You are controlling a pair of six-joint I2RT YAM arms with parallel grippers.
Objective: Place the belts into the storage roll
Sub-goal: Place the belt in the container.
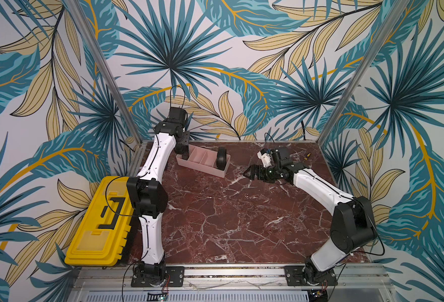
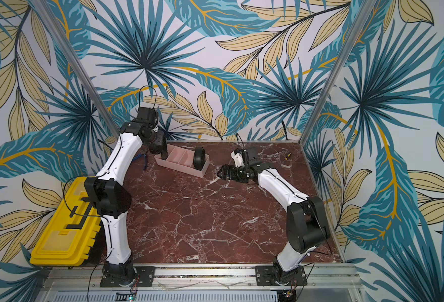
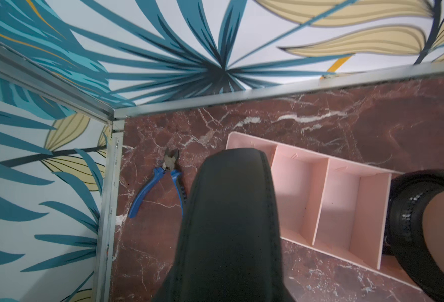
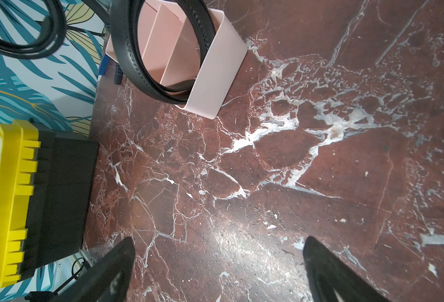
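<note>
**A:** Where to look for the storage roll (image 1: 202, 168)?

**B:** Upper centre in both top views. Pale pink, four compartments in a row, set aslant on the red marble tabletop (image 1: 228, 222).

**A:** And the belts?

**B:** Find the coiled belt (image 1: 221, 158) in the end compartment at the roll's right end, standing on edge like a wheel and rising above the walls. Find the held belt (image 3: 228, 222) in the left wrist view: a broad, stitched black strap close to the lens, above the opposite end compartment. Cannot tell whether touching that compartment's floor. Cannot separate from the gripper in the top views.

**A:** State of the left gripper (image 1: 184, 153)?

**B:** Reaching down at the roll's left end, left of centre in both top views. Clamped on the held belt, judging by the strap hanging directly before the wrist camera. Fingers hidden behind the strap.

**A:** And the right gripper (image 4: 219, 240)?

**B:** Spread wide and empty, low over bare marble. Right of centre in both top views, near the roll's right end but apart from it.

**A:** Anything else to label?

**B:** Blue-handled side cutters (image 3: 163, 183), flat on the marble beside the roll's left end, near the back corner. Yellow toolbox (image 1: 100, 222) at lower left, along the tabletop's left edge.
</note>
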